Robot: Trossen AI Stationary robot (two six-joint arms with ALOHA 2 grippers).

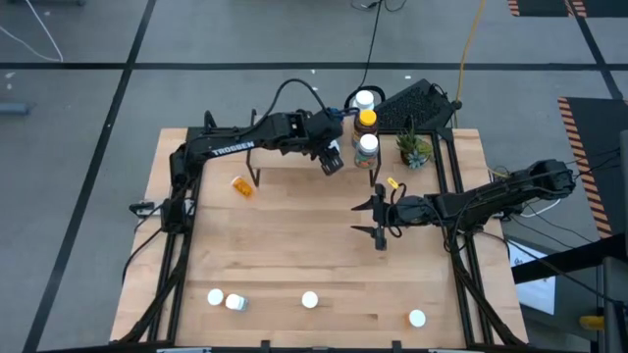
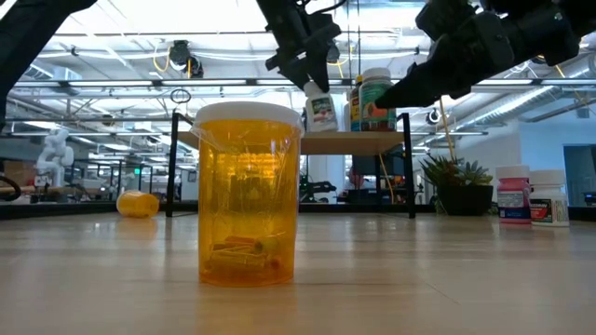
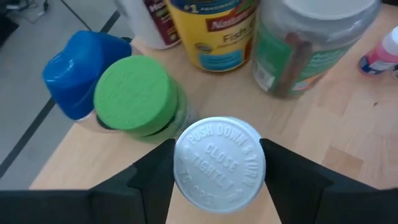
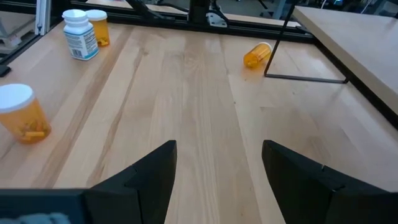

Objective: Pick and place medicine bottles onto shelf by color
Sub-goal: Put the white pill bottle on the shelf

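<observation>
I see the desk (image 1: 294,255) carrying a fallen orange bottle (image 1: 241,185) near the shelf (image 3: 323,137), four white-capped bottles (image 1: 310,300) along its near edge and a potted plant (image 1: 413,149). Green-capped (image 3: 134,93), yellow-labelled (image 3: 214,34) and clear green-labelled bottles (image 3: 305,43) stand on the shelf.

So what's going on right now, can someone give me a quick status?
Left gripper shut on white-capped bottle, over the shelf. Right gripper open, empty, over the table. Green-capped bottle stands close beside the drop spot.
</observation>
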